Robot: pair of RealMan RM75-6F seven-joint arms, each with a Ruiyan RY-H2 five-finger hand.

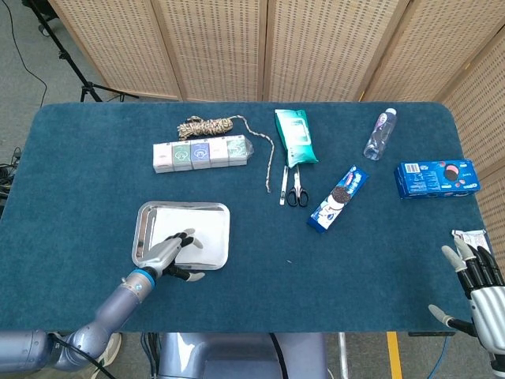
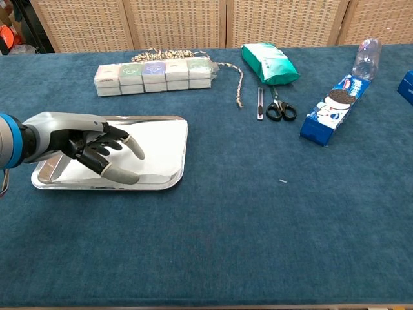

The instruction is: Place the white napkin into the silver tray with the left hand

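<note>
The white napkin (image 2: 151,148) lies flat inside the silver tray (image 2: 173,183), a shiny rounded rectangle on blue felt. The left hand (image 2: 84,145) hovers over its near edge, fingers spread, empty. The right hand (image 1: 477,280) waits open at the table's corner.

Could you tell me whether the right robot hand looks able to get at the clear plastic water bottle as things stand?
Probably yes: the right robot hand is open at the table's near right edge, though a blue Oreo box lies between it and the clear plastic water bottle.
</note>
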